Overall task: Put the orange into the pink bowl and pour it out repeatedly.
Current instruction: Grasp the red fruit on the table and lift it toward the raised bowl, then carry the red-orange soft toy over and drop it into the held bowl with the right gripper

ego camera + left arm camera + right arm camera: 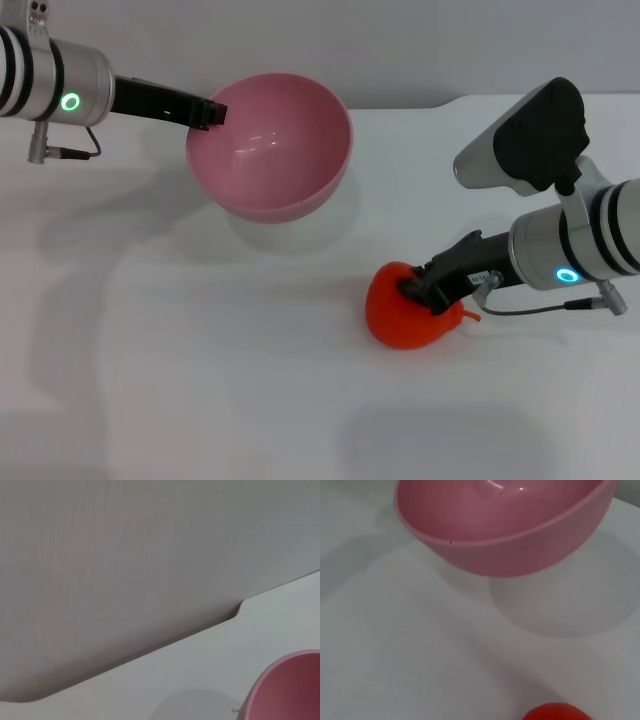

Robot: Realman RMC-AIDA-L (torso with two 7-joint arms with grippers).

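Pink bowl (pixel 270 145) is held tilted above the surface (pixel 200 350) by the left end effector (pixel 212 112). Orange (pixel 405 310) is being gripped on the surface by the right end effector (pixel 425 290); a shallow pinch could let it slip.

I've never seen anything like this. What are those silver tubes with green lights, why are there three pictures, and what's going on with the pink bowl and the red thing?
The silver tubes are a robot's two arms, each ending in a black gripper. The big picture comes from a camera on the robot's head, looking down at a white table. The other two come from cameras on its wrists, so they show close-up slices of the same scene.

The left gripper holds the rim of the pink bowl, which is tilted and lifted above its shadow. The bowl is empty. The right gripper is closing on the orange, a toy fruit resting on the table. In the right wrist view you see the bowl's underside and just the fruit's top.
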